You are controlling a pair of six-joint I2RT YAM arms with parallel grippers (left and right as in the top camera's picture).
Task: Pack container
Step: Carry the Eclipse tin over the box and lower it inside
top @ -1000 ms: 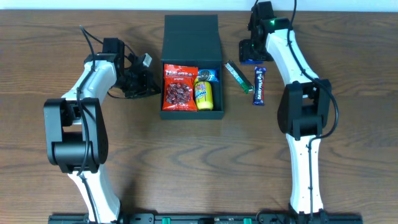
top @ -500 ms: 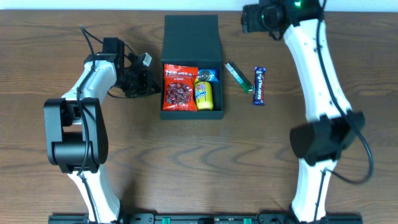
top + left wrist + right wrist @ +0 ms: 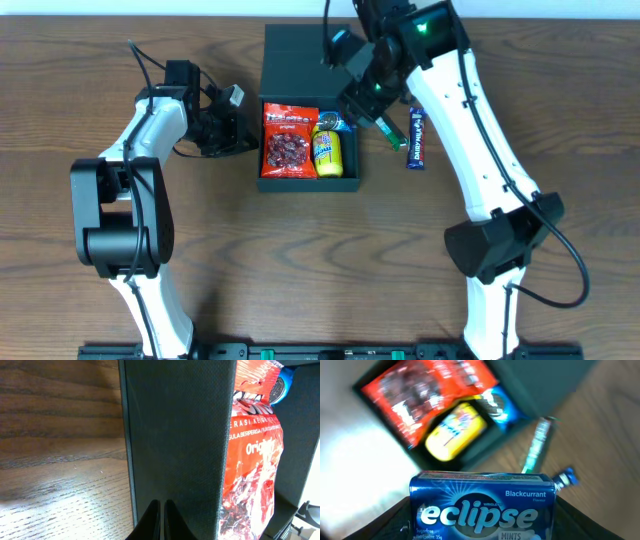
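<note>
- Container sits at the far middle of the table, lid folded back, tray facing up.
- Inside: red bag on the left, yellow packet beside it, blue round pack in the far right corner.
- Left gripper has its fingers pressed together, tips against the container's outer left wall.
- Right gripper hangs over the container's right edge, clamped on a blue mint tin.
- Green stick pack and dark bar lie on the table right of the container.
</note>
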